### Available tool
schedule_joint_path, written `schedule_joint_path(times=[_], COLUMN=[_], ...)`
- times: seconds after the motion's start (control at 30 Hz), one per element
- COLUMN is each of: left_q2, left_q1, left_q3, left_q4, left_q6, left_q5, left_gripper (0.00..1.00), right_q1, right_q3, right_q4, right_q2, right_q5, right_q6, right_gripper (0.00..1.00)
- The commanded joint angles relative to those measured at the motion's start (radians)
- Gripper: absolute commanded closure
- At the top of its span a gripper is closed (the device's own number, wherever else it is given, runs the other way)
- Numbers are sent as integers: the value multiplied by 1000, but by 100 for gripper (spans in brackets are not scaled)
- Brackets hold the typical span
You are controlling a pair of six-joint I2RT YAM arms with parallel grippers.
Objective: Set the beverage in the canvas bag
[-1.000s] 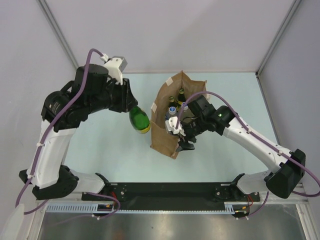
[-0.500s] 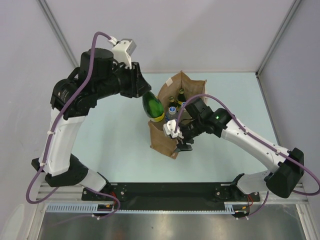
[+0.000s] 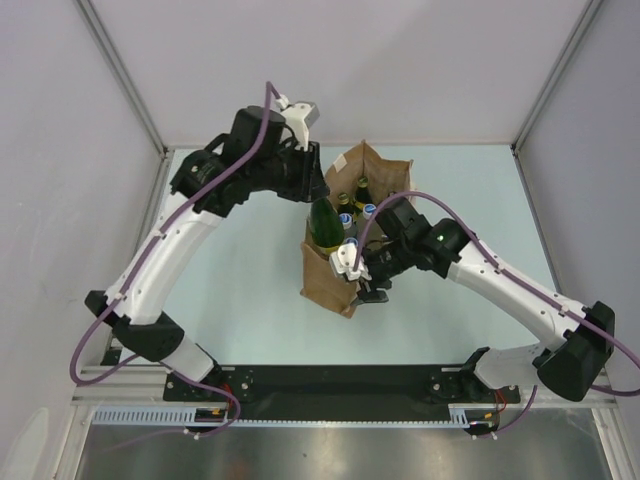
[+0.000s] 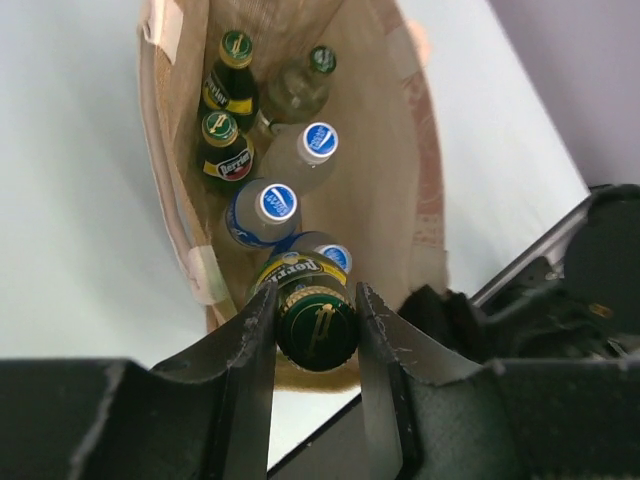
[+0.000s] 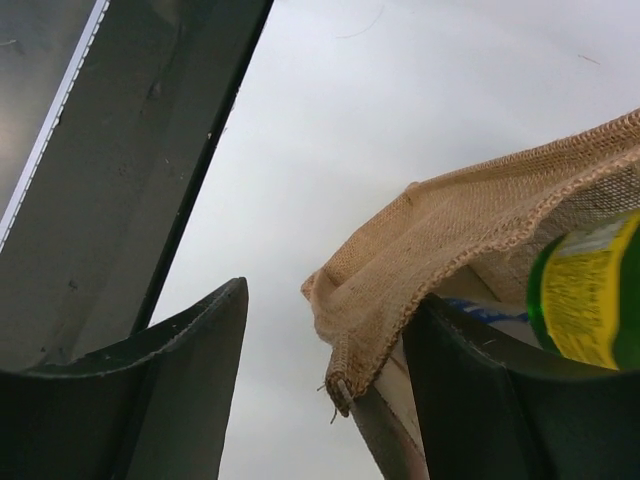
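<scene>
- Top view: the canvas bag (image 3: 333,285) stands open on the table (image 3: 230,270), just to the 3 o'clock side of centre.
- My left claw (image 3: 319,203) reaches in from 10 o'clock and is clamped on the neck of the green bottle (image 3: 325,226). The bottle hangs upright over the 9 o'clock side of the bag's mouth.
- My right claw (image 3: 366,282) sits at the bag's 5 o'clock rim, against the cloth. From up here I cannot tell how its jaws stand.
- Other bottle tops show inside the bag, toward 2 o'clock from the one I hold.

- Left wrist view: both fingers of my left claw (image 4: 316,300) press the green bottle (image 4: 317,330) just under its cap, at 6 o'clock in the frame.
- Below it the canvas bag (image 4: 405,160) gapes open. How deep the bottle's base sits I cannot tell.
- Standing inside are two Perrier bottles (image 4: 222,150) at 11 o'clock and a clear bottle (image 4: 298,88) with a green cap at 12 o'clock. Three blue-capped bottles (image 4: 277,204) stand nearer the centre, the closest just beside my bottle.
- A white tag (image 4: 207,276) hangs on the bag's 9 o'clock wall.

- Right wrist view: my right claw (image 5: 330,300) has its jaws apart.
- The frayed rim of the canvas bag (image 5: 450,235) comes in from 3 o'clock and drapes over the tip of the finger on that side. The other finger at 8 o'clock is clear of the cloth.
- At 4 o'clock, past the rim, shows the yellow label of the green bottle (image 5: 590,300).
</scene>
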Motion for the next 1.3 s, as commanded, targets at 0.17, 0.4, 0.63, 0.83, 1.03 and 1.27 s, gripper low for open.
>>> schedule_joint_path(times=[0.17,0.4,0.63,0.83,1.03,1.27], left_q2=[15,28,-43,-126,-147,-164], left_q1=[-24,-67,-88,-88,-88,-88], left_q3=[-95,-175,-380,-589,-699,-756], left_q4=[234,242,337,481,576,616], left_q6=[58,116,145,139,127,124], left_q5=[23,24,58,73,79,75], left_gripper=[100,100,100,100,100,86], right_q1=[-50,-71,-140,-286,-435,-591], right_q3=[8,25,115,126,128,129], right_q4=[-23,-20,11,136,230,365], right_q2=[-38,-50,-55,-99,-99,-91], right_q5=[-66,-88,-167,-236,-283,-240], right_q6=[67,114,230,383,538,724], right_gripper=[65,91,80,38,37,35])
